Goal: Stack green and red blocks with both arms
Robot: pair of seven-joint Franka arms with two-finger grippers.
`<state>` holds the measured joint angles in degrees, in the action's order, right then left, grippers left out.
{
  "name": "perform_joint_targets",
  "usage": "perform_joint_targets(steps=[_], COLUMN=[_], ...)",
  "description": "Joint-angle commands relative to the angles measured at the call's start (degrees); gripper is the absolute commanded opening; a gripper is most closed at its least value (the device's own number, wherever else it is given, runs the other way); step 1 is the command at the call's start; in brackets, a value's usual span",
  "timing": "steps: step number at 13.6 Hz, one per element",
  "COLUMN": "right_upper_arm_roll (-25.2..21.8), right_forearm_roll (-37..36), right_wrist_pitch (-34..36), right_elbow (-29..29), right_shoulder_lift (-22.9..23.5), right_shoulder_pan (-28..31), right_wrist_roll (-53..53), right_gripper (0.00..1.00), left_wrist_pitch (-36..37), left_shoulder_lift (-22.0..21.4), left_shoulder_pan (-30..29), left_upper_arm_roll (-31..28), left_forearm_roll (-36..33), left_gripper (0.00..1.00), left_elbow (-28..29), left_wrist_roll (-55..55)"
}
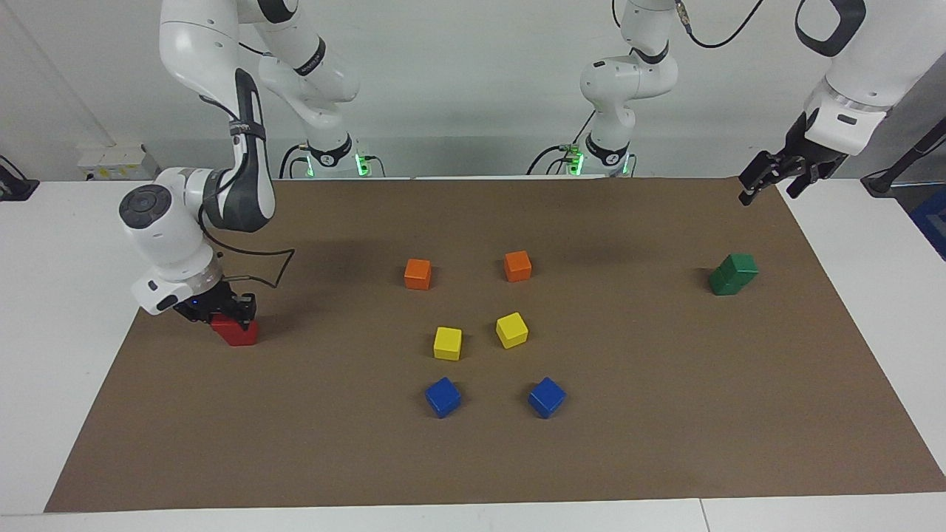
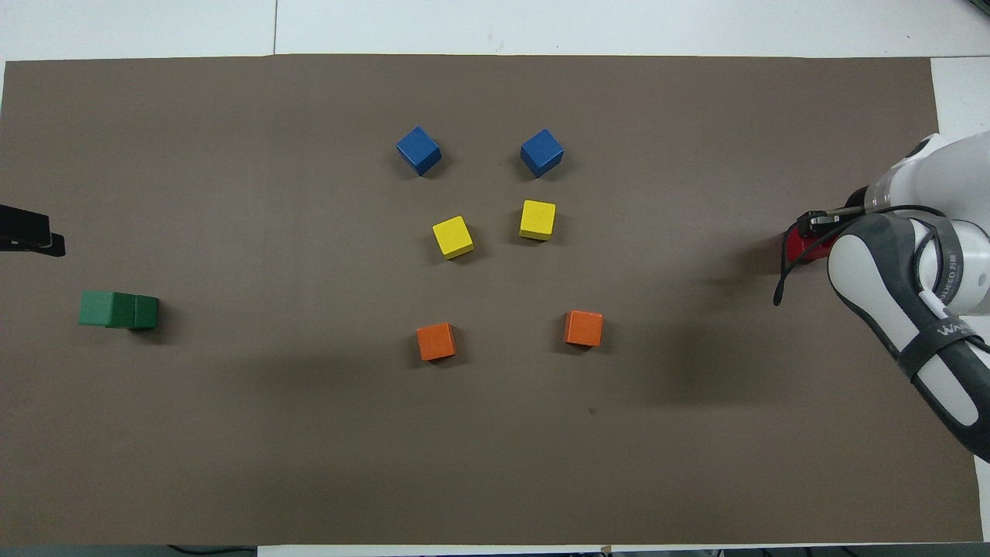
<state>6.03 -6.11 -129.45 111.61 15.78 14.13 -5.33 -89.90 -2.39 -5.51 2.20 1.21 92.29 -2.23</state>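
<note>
Surface: a white counter covered across most of its width by a brown mat; a plain white wall rises at the robots' end.

Writing: white lettering on a dark band of the right arm, only partly legible.

Right gripper is down at the red blocks near the mat's edge at the right arm's end, its fingers closed against the upper red block; the overhead view shows only a sliver of red under the arm.

Left gripper hangs in the air over the mat at the left arm's end, fingers spread, holding nothing.

The green blocks stand stacked, the upper one offset, at the left arm's end.

Mid-mat: orange cubes, then yellow cubes, then blue cubes farthest from the robots.
</note>
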Motion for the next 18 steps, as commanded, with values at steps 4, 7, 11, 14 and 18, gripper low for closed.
perform_joint_targets(steps=[4, 7, 11, 14, 18], right_upper_arm_roll=[0.7, 0.7, 0.7, 0.7, 0.8], right_forearm_roll=[0.3, 0.2, 0.3, 0.2, 0.2], right_wrist_pitch=[-1.3, -1.3, -1.3, -1.2, 0.6], right_elbow=[2.3, 2.3, 2.3, 2.2, 0.8], right_shoulder_lift=[-1.7, -1.7, -1.7, -1.7, -2.1], right_shoulder_pan=[1.2, 1.2, 1.2, 1.2, 1.0], right_wrist_roll=[-1.0, -1.1, -1.4, -1.3, -1.3], right_gripper=[0.0, 0.31, 1.0, 1.0, 1.0], left_wrist_pitch=[0.2, -1.6, -1.8, -3.1, -3.3], left_shoulder_lift=[-2.2, -2.1, -2.1, -2.1, -2.2], left_shoulder_pan=[1.8, 1.8, 1.7, 1.5, 1.5], left_upper_arm_roll=[-0.2, -0.1, 0.0, 0.1, 0.0], left_forearm_roll=[0.1, -0.4, -0.4, -0.4, -0.4], left_gripper=[1.0, 1.0, 1.0, 1.0, 1.0], left_elbow=[1.5, 1.6, 1.6, 1.7, 1.8], left_wrist_roll=[-0.7, 0.0, 0.0, -0.1, 0.1])
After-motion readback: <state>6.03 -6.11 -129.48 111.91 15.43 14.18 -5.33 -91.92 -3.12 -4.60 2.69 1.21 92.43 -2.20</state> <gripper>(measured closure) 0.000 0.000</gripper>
